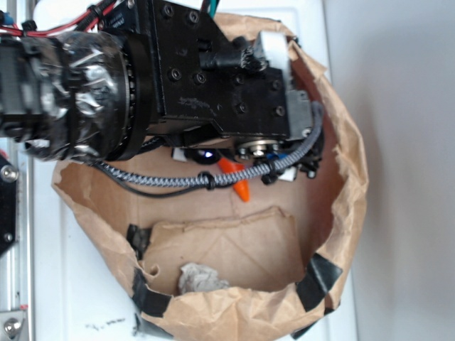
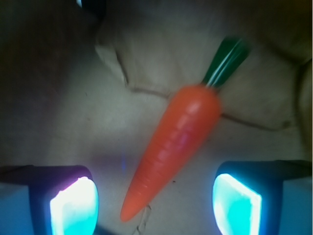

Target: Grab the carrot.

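Note:
The orange carrot (image 2: pixel 176 147) lies flat on the brown paper floor of a bag, its green stem cap (image 2: pixel 226 62) pointing up right and its tip down left in the wrist view. My gripper (image 2: pixel 155 205) is open, its two bright fingers (image 2: pixel 74 208) standing wide on either side of the carrot's tip, not touching it. In the exterior view only a small orange piece of the carrot (image 1: pixel 237 181) shows under the black gripper body (image 1: pixel 277 160), which hides the fingers.
The torn brown paper bag (image 1: pixel 348 206) rings the gripper, patched with black tape (image 1: pixel 316 278). A crumpled grey wad (image 1: pixel 199 278) lies at its near side. A braided cable (image 1: pixel 213 177) hangs below the wrist. The bag sits on a white surface (image 1: pixel 85 298).

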Action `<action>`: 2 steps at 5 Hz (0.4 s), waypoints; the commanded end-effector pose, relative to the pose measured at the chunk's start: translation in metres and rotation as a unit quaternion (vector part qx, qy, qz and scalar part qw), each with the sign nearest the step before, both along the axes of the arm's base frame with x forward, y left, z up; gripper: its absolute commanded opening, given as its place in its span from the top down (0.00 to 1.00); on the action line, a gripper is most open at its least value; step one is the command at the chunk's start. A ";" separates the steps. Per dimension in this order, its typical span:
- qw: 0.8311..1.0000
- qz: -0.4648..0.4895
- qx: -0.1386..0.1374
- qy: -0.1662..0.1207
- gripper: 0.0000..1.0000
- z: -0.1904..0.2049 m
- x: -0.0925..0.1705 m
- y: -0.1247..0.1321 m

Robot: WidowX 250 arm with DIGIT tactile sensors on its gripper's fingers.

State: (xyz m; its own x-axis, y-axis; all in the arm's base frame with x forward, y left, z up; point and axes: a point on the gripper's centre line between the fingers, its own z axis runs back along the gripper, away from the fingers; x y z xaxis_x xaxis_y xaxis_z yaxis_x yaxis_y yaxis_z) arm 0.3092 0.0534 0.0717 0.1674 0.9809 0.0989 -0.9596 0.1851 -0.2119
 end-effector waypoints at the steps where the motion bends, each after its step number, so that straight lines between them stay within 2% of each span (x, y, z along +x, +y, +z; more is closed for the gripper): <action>1: 0.999 0.014 0.035 -0.021 0.00 -0.015 0.005 0.018; 2: 0.998 0.019 0.063 -0.020 0.00 -0.021 0.010 0.016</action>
State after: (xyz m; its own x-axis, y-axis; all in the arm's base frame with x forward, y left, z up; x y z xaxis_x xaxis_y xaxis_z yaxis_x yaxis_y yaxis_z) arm 0.3230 0.0593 0.0361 0.1333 0.9680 0.2128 -0.9689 0.1725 -0.1774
